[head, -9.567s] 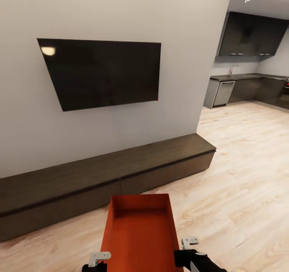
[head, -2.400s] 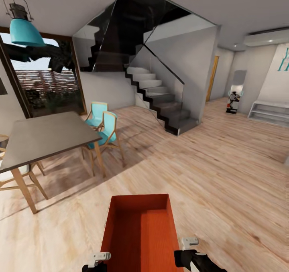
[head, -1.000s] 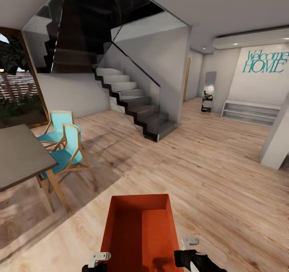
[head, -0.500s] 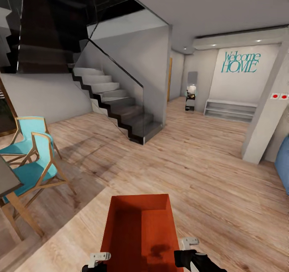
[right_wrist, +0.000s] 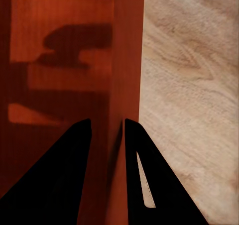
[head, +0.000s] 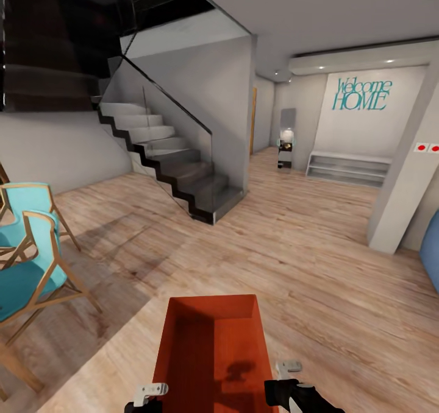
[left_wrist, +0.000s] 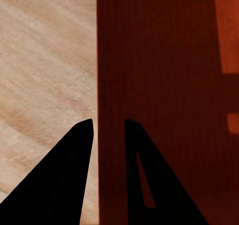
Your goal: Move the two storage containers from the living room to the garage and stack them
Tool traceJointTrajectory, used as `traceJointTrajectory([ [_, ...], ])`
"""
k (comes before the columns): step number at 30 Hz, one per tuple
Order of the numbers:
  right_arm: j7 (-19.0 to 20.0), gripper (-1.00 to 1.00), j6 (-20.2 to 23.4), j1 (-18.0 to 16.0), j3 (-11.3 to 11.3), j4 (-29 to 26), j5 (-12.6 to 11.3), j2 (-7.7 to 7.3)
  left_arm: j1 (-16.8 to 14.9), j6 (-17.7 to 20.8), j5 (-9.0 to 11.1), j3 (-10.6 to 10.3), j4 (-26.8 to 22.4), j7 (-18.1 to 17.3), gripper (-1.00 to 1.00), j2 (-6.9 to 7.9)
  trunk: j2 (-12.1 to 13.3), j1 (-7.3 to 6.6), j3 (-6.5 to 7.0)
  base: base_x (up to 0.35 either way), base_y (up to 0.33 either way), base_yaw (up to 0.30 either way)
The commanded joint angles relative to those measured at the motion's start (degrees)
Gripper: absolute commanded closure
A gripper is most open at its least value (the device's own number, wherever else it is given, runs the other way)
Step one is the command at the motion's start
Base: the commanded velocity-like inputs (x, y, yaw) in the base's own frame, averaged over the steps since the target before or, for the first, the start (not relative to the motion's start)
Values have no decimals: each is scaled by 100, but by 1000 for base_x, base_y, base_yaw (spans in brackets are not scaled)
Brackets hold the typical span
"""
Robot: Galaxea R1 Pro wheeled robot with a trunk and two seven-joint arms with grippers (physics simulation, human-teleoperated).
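Chairs: two turquoise seats [head: 27,261] at far left, on wood frames.
Left gripper [left_wrist: 108,128]: clamped on the bin's left wall, one finger either side.
Container [head: 213,352]: orange-red open-top bin, thin upright walls, finely ribbed bottom, carried low and centred above the wood plank floor [head: 317,248].
Right gripper [right_wrist: 107,128]: pinching the right wall likewise.
Staircase [head: 171,163]: ahead, left of centre.
Sign: teal "Welcome HOME" [head: 361,94] far right.
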Motion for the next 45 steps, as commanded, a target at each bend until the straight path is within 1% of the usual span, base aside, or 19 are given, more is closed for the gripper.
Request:
traceJointTrajectory([
  [1, -7, 100, 33, -7, 20, -27, 60, -7, -2, -21, 58, -128, 29, 32, 100, 8, -3, 4, -6, 343, 0, -1],
  [7, -7, 100, 36, -7, 21, -27, 60, -1, -2, -21, 58, -128, 29, 32, 100, 8, -3, 4, -6, 343, 0, -65],
  [28, -7, 100, 38, -7, 23, -26, 60, 2, -2, -21, 58, -128, 29, 31, 100, 8, -3, 4, -12, 343, 0, -194],
  [45, -7, 100, 34, -7, 15, -25, 60, 2, -2, -21, 58, -128, 29, 36, 100, 8, -3, 4, -17, 343, 0, -16],
])
